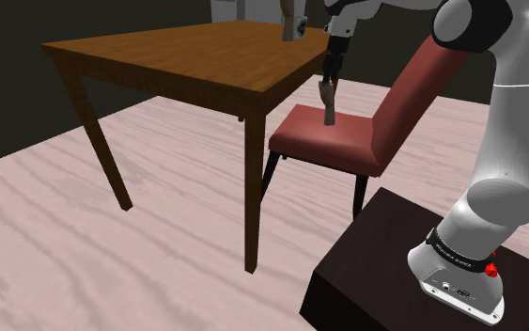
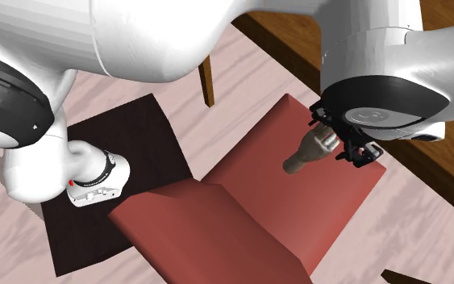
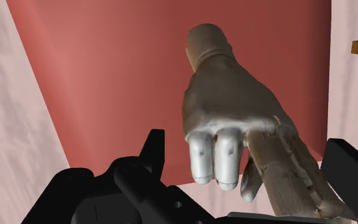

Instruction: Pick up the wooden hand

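Observation:
The wooden hand is a brown jointed model hand with a round wrist stub. It is wrist-down at the red chair seat, with its finger end up between my open gripper fingers. In the wrist view the two black fingers stand on either side of the wooden hand but do not clasp it. The second exterior view shows the wooden hand upright at the seat, below the gripper. I cannot tell whether the wrist stub still touches the seat.
A brown wooden table stands next to the chair, its corner and leg close to the seat. The red backrest rises towards the stand. A small object is at the table's far edge.

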Tool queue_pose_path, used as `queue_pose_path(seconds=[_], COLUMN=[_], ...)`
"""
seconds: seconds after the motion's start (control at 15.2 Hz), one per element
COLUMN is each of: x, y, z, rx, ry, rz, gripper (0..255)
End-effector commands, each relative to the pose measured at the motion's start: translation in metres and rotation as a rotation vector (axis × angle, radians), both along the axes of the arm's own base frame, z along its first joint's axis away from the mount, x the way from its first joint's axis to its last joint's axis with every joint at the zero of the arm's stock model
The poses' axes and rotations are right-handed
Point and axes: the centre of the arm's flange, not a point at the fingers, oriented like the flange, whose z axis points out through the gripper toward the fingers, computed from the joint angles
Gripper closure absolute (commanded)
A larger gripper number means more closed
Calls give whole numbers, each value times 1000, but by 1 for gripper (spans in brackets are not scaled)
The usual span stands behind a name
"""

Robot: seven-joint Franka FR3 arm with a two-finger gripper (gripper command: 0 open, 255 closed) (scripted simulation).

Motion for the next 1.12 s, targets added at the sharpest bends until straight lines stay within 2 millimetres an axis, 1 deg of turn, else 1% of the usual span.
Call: queue_pose_path(seconds=[0.0, 0.07, 0.26, 0.4, 0.53, 0.59, 1.06], x=[1, 2, -4, -1, -2, 2, 2], y=[-1, -1, -3, -2, 0, 0, 0], z=[-14, -14, -12, -9, -8, -12, 25], rx=[4, 4, 4, 4, 3, 4, 4], ry=[18, 18, 18, 18, 18, 18, 18], rz=[-1, -1, -1, -1, -1, -1, -1], gripper=[255, 255, 255, 255, 255, 255, 255])
